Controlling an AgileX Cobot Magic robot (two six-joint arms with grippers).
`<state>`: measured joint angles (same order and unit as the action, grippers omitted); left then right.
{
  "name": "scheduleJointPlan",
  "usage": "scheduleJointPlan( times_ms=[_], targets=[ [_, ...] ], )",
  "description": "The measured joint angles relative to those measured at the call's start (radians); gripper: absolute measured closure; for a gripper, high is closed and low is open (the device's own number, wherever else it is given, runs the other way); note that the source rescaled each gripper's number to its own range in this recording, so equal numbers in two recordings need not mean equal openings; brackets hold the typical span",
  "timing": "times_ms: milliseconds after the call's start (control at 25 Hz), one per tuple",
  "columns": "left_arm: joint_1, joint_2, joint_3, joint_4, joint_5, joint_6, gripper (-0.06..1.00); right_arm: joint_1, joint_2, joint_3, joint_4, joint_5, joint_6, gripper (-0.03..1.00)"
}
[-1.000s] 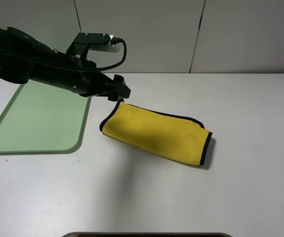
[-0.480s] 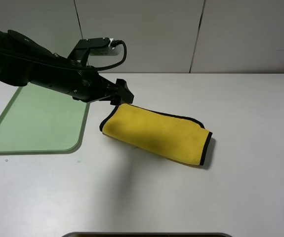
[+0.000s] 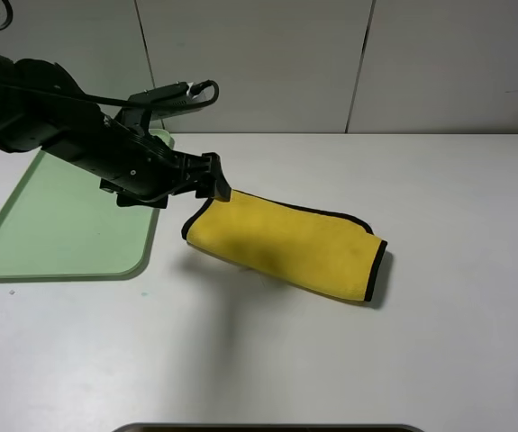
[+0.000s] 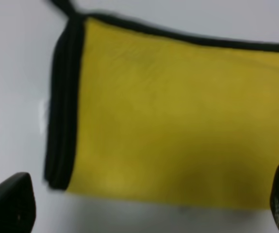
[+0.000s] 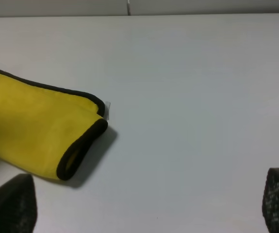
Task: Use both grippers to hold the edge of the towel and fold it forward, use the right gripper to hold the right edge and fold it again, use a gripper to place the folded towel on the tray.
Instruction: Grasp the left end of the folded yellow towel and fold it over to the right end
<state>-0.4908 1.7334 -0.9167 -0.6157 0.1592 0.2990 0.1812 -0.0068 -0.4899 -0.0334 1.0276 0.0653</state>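
The left gripper [image 3: 217, 184] hangs with its jaws spread wide and nothing between them, directly above the towel [image 3: 286, 245], at the end where the stacked black binding [image 4: 64, 111] shows several layers and a small loop [image 4: 61, 6] pokes out at the corner. Just beyond that end, on the gripper's outer side, lies the pale green tray [image 3: 60, 225], smooth plastic with a low rim and rounded corners. The towel, a plush yellow oblong, rests flat on the white bench [image 3: 331, 360]. The likely risk is pinching only the upper layers, so the limp cloth unfolds on lifting or drags across the rim. The right gripper [image 5: 141, 206] also stands open, well back from the towel's rounded far end.
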Motion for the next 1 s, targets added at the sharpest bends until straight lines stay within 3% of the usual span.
scheduleJointPlan(
  times_ms=[120, 240, 560, 760, 1000],
  targets=[
    [0.000, 0.006, -0.028, 0.171, 0.047, -0.178, -0.02, 0.000, 0.000, 0.000, 0.000, 0.000, 0.000, -0.03],
    [0.000, 0.045, -0.103, 0.266, 0.091, -0.244, -0.02, 0.000, 0.000, 0.000, 0.000, 0.000, 0.000, -0.03],
    [0.000, 0.168, -0.260, 0.396, 0.247, -0.324, -0.02, 0.000, 0.000, 0.000, 0.000, 0.000, 0.000, -0.03],
    [0.000, 0.185, -0.274, 0.488, 0.271, -0.423, -0.03, 0.000, 0.000, 0.000, 0.000, 0.000, 0.000, -0.03],
    [0.000, 0.214, -0.274, 0.518, 0.287, -0.468, -0.05, 0.000, 0.000, 0.000, 0.000, 0.000, 0.000, -0.03]
  ],
)
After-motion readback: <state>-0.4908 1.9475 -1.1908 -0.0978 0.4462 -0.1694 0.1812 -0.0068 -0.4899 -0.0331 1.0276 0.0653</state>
